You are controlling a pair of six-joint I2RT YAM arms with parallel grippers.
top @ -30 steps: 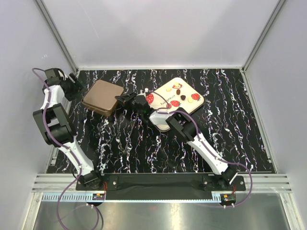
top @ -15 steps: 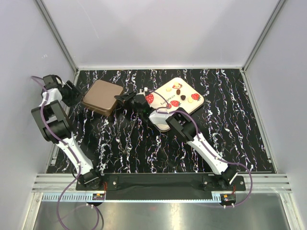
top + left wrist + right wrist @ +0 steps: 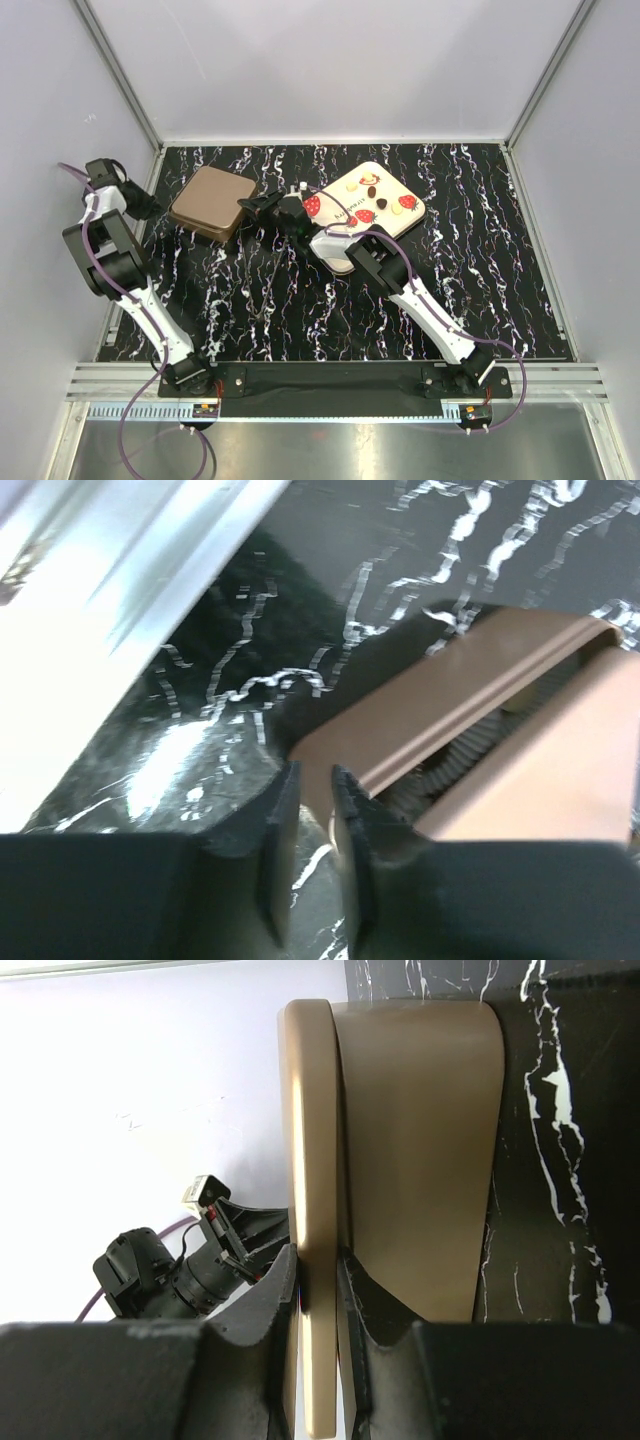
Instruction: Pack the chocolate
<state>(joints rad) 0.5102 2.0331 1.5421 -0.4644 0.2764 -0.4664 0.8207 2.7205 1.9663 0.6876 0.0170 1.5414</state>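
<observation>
Vs. a second ago, top view: left arm (image 3: 108,262) has swung its elbow closer to the left wall. The left gripper (image 3: 150,206) has pulled back to the left corner of the brown box (image 3: 212,203). Box, tray (image 3: 392,186) and right arm (image 3: 425,310) are unchanged.

Left wrist view: left gripper (image 3: 315,776) has its jaws drawn nearly together, closing on the rim of the box's base at a corner. The lid sits tilted up off the box.

Right wrist view: right gripper (image 3: 317,1252) is clamped on the lid's thin edge (image 3: 308,1160) at the opposite side. In the top view the right gripper (image 3: 262,205) is at the box's right corner.

Chocolate (image 3: 372,191): several small pieces lying loose on the strawberry-printed tray, right of the box and well apart from it on the black marbled table (image 3: 300,300).

Hard to read:
- Box interior is mostly hidden. Only a blurred strip of pale pleated paper (image 3: 462,760) shows under the raised lid.
- The tray's near-left corner is covered by the right arm.
- From above, the left finger contact is too small to judge.
</observation>
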